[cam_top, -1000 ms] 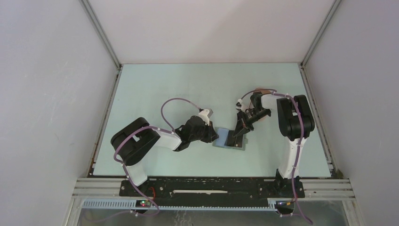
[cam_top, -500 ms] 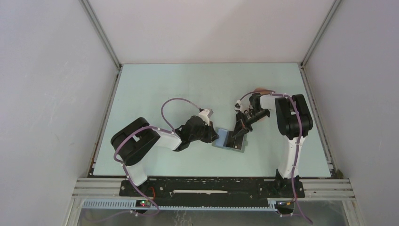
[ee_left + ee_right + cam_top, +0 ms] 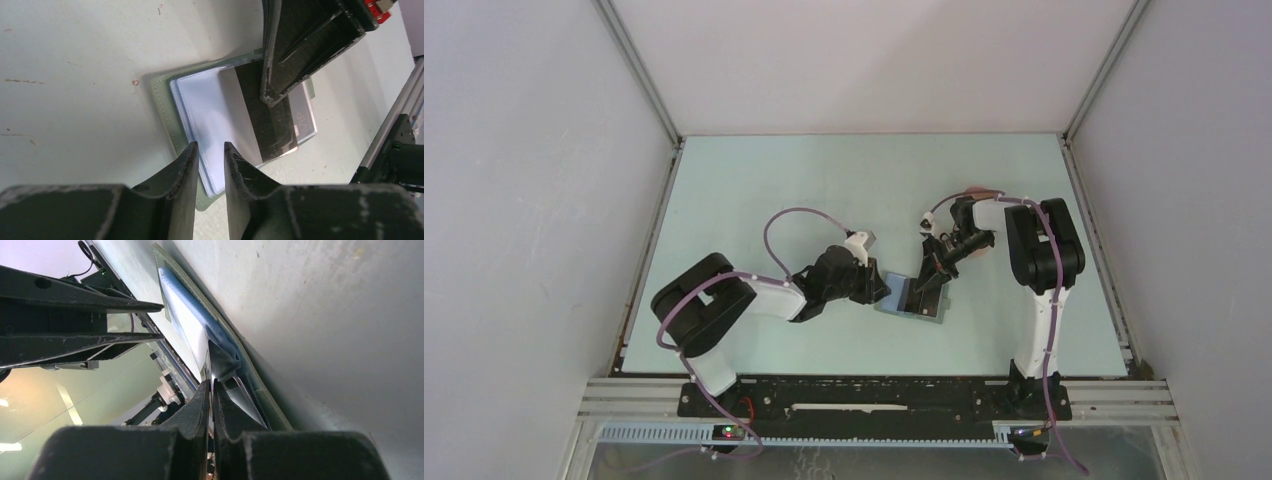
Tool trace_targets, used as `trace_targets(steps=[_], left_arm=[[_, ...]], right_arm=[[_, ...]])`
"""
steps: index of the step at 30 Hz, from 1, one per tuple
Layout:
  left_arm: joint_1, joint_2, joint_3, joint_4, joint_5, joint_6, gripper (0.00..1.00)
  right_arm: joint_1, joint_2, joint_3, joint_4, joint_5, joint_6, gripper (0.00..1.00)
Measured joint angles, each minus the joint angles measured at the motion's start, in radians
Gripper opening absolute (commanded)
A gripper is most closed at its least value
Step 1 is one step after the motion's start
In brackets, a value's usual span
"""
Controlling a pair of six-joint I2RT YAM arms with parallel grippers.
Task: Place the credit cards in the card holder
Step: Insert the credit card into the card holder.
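Note:
The grey-green card holder (image 3: 902, 305) lies open on the table, its pale bluish sleeves (image 3: 210, 105) facing up. A dark card (image 3: 267, 127) slants down onto the sleeves, and my right gripper (image 3: 270, 97) is shut on its upper edge. In the right wrist view that card shows only as a thin edge (image 3: 210, 371) between the fingers. A silvery card marked "VIP" (image 3: 305, 117) lies in the holder under it. My left gripper (image 3: 210, 146) sits at the holder's left edge with a narrow gap between its fingers and nothing in that gap.
A sliver of the salmon-pink tray (image 3: 984, 191) shows behind the right arm. The aluminium rail (image 3: 395, 115) runs along the table's near edge. Grey walls close in the table on three sides.
The right gripper has shifted slightly left with the dark card. The left arm's base link swung a little; its gripper stayed at the holder.

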Motion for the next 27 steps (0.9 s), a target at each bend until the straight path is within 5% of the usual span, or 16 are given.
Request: trace_targets(steps=[14, 27], left_arm=[[-0.077, -0.187, -0.011, -0.073, -0.001, 0.003, 0.44], [-0.224, -0.037, 0.174, -0.111, -0.037, -0.019, 0.44]], right_arm=[[0.005, 0.004, 0.009, -0.003, 0.014, -0.004, 0.14], [0.006, 0.005, 0.011, -0.006, 0.019, -0.004, 0.14]])
